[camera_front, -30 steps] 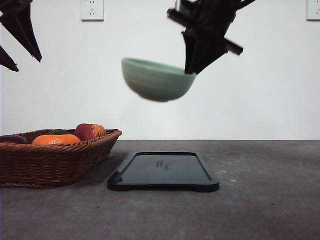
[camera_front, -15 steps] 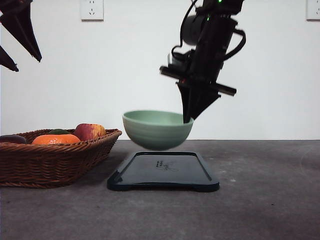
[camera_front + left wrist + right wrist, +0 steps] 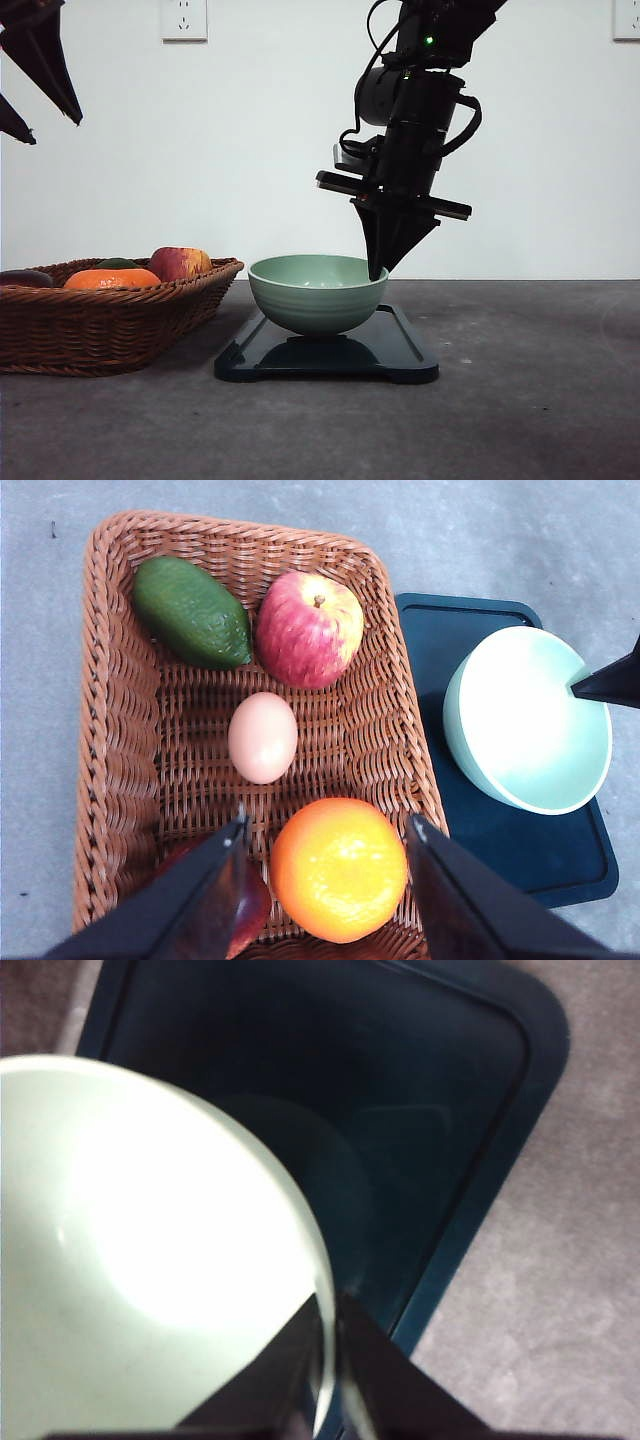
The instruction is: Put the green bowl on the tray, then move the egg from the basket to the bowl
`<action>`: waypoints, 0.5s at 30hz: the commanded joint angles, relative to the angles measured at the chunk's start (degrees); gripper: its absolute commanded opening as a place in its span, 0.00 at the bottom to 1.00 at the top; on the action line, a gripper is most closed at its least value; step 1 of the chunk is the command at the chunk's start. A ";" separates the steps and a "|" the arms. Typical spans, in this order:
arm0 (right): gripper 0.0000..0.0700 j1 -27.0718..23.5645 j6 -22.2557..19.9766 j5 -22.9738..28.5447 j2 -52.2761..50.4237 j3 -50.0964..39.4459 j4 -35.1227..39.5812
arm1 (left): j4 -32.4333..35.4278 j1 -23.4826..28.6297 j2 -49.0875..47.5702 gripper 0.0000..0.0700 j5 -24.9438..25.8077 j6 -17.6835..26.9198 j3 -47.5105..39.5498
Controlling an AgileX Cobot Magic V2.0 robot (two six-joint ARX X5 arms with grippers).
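The green bowl [image 3: 318, 295] stands upright on the dark tray [image 3: 405, 355]. My right gripper [image 3: 378, 268] comes down from above and is shut on the bowl's right rim, one finger inside and one outside [image 3: 325, 1360]. In the right wrist view the pale bowl [image 3: 130, 1260] covers one end of the tray [image 3: 430, 1110]. The brownish-pink egg [image 3: 263, 737] lies in the middle of the wicker basket [image 3: 110, 730]. High over the basket my left gripper [image 3: 328, 825] hangs open and holds nothing; it also appears at the upper left of the front view [image 3: 57, 130].
In the basket [image 3: 100, 330], around the egg, lie a green avocado [image 3: 192, 612], a red-yellow apple [image 3: 309, 628], an orange [image 3: 338, 869] and a dark red fruit [image 3: 240, 905]. The basket stands just left of the tray. Bare grey table stretches to the right of the tray.
My right arm has lowered the bowl from high above the tray until it rests on the tray. The bowl has gone from tilted to level. The left arm has not moved.
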 commanded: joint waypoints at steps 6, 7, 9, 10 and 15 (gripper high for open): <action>0.05 0.42 0.82 0.30 2.28 1.55 -0.12 | -0.47 -0.11 0.42 0.44 0.09 -0.02 1.22; 0.11 0.42 0.81 0.69 2.28 1.55 -0.07 | -0.80 -0.11 0.42 0.44 0.09 -0.02 1.24; 0.22 0.45 0.80 1.26 2.28 1.55 0.01 | -1.30 -0.11 0.42 0.44 0.09 -0.02 1.23; 0.23 0.46 0.80 1.27 2.28 1.55 -0.01 | -1.37 -0.11 0.42 0.44 0.09 -0.02 1.22; 0.24 0.44 0.76 1.22 1.90 2.88 -2.51 | -1.34 -0.11 0.42 0.44 0.11 -0.02 1.22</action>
